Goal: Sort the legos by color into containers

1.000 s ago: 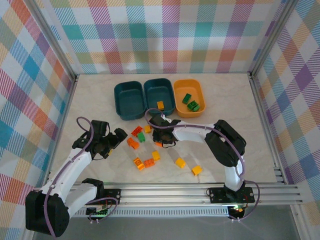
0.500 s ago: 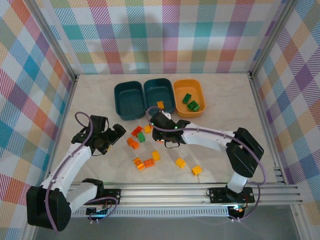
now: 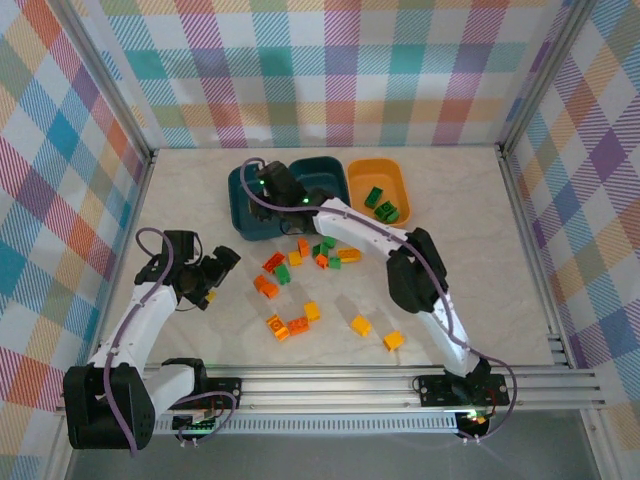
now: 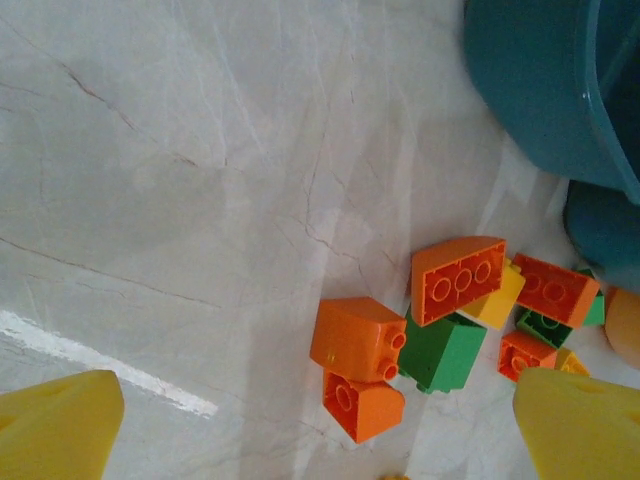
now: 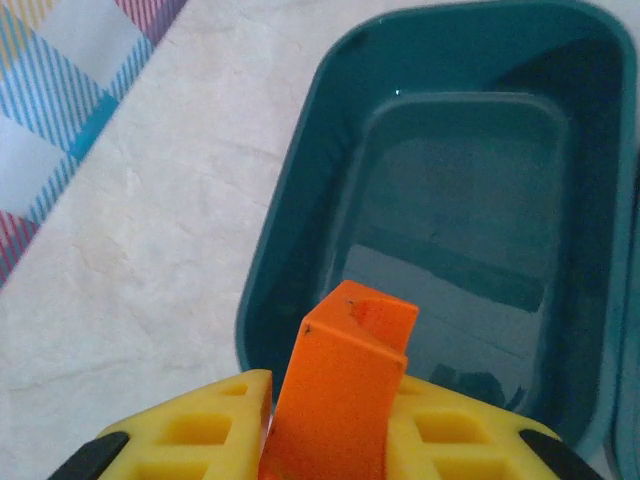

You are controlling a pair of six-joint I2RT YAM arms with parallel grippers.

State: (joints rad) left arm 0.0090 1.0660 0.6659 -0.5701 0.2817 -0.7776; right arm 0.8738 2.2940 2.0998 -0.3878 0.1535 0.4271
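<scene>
Three tubs stand side by side: the left teal tub (image 3: 250,208), then the middle teal tub (image 3: 328,172) and the orange tub (image 3: 382,178) to its right. The right gripper (image 3: 272,186) hangs over the left teal tub, jaws narrowed on one orange brick (image 5: 345,385). At least two green bricks (image 3: 380,204) lie in the orange tub. About fourteen loose bricks (image 3: 265,286) lie scattered nearer than the left teal tub. The left gripper (image 3: 222,268), jaws wide, hovers near-left of it. Bare table (image 3: 180,190) runs from its left rim to the wall.

White arms (image 3: 138,325) — black joints, purple cables.
</scene>
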